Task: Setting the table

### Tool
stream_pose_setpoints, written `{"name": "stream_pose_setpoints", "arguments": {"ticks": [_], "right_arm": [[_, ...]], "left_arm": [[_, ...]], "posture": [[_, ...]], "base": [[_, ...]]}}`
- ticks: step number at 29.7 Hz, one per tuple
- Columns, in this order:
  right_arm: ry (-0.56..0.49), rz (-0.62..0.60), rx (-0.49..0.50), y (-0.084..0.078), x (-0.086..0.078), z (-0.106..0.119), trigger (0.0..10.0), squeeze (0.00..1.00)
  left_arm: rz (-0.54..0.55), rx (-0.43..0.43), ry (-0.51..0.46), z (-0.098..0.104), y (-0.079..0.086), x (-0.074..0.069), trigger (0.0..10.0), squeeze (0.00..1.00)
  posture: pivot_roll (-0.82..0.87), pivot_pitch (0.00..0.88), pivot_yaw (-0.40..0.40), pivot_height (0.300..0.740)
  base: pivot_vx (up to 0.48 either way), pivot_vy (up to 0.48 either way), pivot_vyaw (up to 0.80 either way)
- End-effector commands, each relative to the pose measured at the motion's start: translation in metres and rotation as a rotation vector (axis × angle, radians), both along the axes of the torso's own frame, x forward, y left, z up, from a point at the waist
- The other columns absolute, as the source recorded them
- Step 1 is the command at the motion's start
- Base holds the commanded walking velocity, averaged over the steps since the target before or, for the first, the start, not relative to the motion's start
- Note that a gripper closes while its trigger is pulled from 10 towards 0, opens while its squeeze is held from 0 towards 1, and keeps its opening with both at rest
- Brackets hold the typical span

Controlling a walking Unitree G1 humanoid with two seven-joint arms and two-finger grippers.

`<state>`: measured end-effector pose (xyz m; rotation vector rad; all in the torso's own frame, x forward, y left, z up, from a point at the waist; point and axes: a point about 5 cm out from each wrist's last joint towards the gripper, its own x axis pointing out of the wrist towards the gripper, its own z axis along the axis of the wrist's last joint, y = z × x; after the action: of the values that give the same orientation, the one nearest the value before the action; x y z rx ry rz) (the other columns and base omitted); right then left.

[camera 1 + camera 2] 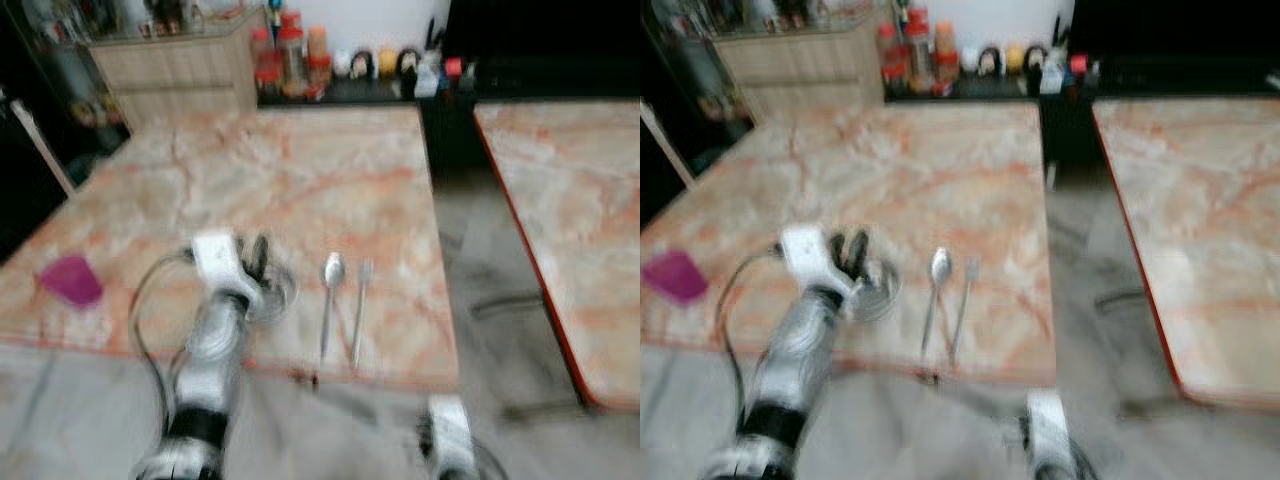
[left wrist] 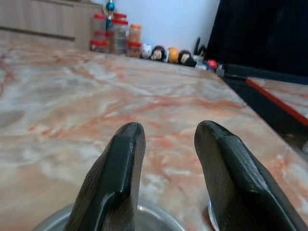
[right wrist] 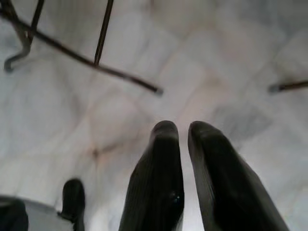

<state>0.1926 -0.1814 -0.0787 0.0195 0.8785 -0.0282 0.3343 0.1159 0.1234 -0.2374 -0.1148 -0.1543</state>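
Near edge of the marble counter [image 1: 300,170]: left hand [image 1: 256,258] hovers over a metal bowl [image 1: 272,296], fingers apart, gripping nothing. Spoon [image 1: 329,300] and fork [image 1: 361,308] lie just right of the bowl. Pink cup [image 1: 70,279] far left. Left wrist view catches the bowl's rim beneath the fingers [image 2: 118,178]. Right hand [image 3: 185,132] hangs over the floor, fingers nearly together.

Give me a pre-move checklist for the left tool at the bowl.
1. Left tool over the metal bowl: ok.
2. Left tool open: ok, fingers apart.
3. Bowl gripped: no, the rim sits below the fingers.
4. Spoon and fork laid side by side, apart from the bowl: ok.
5. Pink cup out of the way, off to the robot's left: ok.
6. Right tool idle, hanging low over the floor: ok.
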Motion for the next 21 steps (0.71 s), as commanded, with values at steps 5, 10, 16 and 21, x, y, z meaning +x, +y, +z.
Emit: {"name": "stream_pose_setpoints", "arguments": {"ticks": [5, 10, 16, 21], "right_arm": [[0.005, 0.006, 0.028, 0.011, -0.001, -0.001, 10.0, 0.0], [0.007, 0.005, 0.029, 0.011, -0.001, -0.002, 10.0, 0.0], [0.008, 0.007, 0.029, 0.011, -0.001, -0.002, 10.0, 0.0], [0.008, 0.01, 0.029, 0.011, -0.001, -0.002, 10.0, 0.0]], "left_arm": [[0.064, -0.004, -0.003, 0.003, 0.018, 0.001, 10.0, 1.0], [0.069, 0.006, 0.006, 0.003, 0.022, 0.001, 10.0, 1.0], [0.049, 0.156, 0.044, -0.002, 0.025, 0.001, 10.0, 1.0], [0.036, 0.153, 0.141, -0.012, 0.025, 0.002, 10.0, 1.0]], "posture": [[0.03, 0.0, 0.047, 0.714], [0.03, 0.0, 0.048, 0.714], [0.03, 0.0, 0.048, 0.714], [0.03, 0.0, 0.051, 0.714]], "base": [[0.0, 0.0, 0.0], [0.0, 0.0, 0.0], [0.0, 0.0, 0.0], [0.0, 0.0, 0.0]]}}
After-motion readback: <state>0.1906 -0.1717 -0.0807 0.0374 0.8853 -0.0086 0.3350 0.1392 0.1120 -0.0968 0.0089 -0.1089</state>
